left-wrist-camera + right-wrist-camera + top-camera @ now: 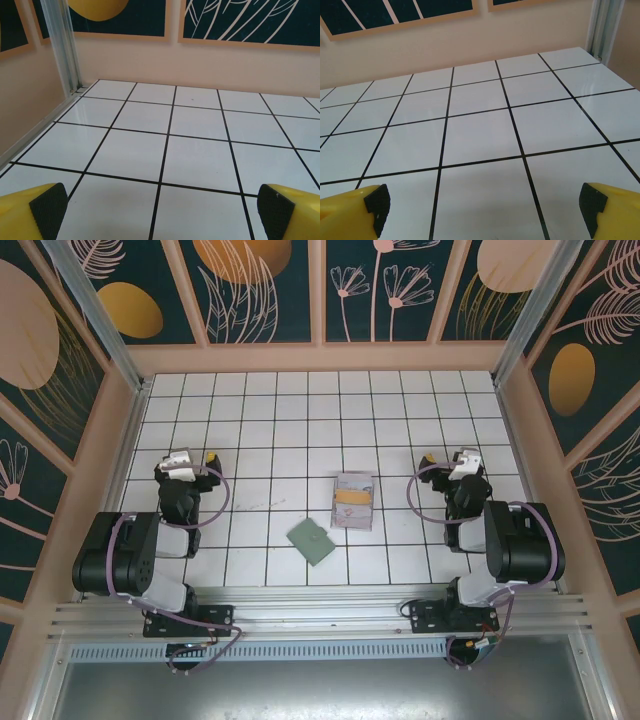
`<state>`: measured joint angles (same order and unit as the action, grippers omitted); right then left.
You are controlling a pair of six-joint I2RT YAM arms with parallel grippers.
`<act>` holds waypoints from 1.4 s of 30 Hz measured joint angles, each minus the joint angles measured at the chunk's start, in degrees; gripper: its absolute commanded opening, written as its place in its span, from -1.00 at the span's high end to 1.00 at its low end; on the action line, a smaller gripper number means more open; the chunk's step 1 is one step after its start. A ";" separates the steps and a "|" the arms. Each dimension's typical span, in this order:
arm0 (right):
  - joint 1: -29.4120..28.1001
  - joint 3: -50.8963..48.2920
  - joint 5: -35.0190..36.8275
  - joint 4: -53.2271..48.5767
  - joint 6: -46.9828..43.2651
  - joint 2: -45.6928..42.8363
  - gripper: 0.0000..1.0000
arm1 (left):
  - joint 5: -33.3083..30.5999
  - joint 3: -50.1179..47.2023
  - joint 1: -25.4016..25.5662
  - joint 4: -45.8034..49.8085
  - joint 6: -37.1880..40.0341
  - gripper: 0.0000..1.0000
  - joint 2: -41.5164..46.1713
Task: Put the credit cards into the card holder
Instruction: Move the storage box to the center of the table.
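Nearest the arm bases, the card holder (pixel 311 541) is seen lying flat on the bench (pixel 260 420), apparently folded shut and turned askew to the tile lines. Just beyond it, and apart from it, the credit cards (pixel 353 500) are spread in a loose stack. Level with that stack, the left end effector (pixel 188 460) and the right end effector (pixel 458 462) are held wide open and empty, well apart from both things.

Trouble is expected chiefly from thinness and gloss. The cards lie flush on slick tile, so they may be pushed about rather than lifted, or several may be taken at once. The holder may be slid away when its edge is pressed, unless it is pinned by the other arm.

The holder is a sage-green, matt, soft-looking rectangle. The cards are thin, pale and shiny, with one yellow-orange. Black textured pads (pixel 47 205) are fitted on yellow fingers. The tiles are white, reflective and dark-grouted. Farthest off, a peach wall with dark botanical panels (pixel 265 285) is seen.
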<state>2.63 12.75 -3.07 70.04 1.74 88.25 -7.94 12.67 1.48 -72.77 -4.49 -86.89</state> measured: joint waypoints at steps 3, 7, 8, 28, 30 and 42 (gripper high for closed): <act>0.00 0.00 0.00 0.00 0.00 0.00 -0.98 | 0.00 0.00 0.00 0.00 0.00 -0.98 0.00; 0.00 0.00 0.00 0.00 0.02 0.00 -0.98 | 0.00 0.00 0.00 0.00 0.00 -0.98 0.00; 0.00 0.00 0.00 0.00 0.02 0.00 -0.98 | 0.00 0.00 0.00 0.00 0.00 -0.98 -0.02; -1.03 -0.13 1.31 -3.74 -0.37 -3.43 -0.98 | -3.15 5.95 0.00 16.17 -2.43 -0.97 6.49; -1.46 2.12 1.75 -14.25 0.85 -10.69 -0.98 | -5.64 12.17 0.00 26.49 -5.62 -0.98 10.64; -8.24 23.91 -11.93 -59.87 17.07 -21.18 -0.97 | 19.91 21.00 6.03 54.27 -25.90 -0.98 23.23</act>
<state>-5.61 36.67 -15.00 10.17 18.81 67.07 11.97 33.67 7.51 -18.50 -30.39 -63.66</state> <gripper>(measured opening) 0.988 0.988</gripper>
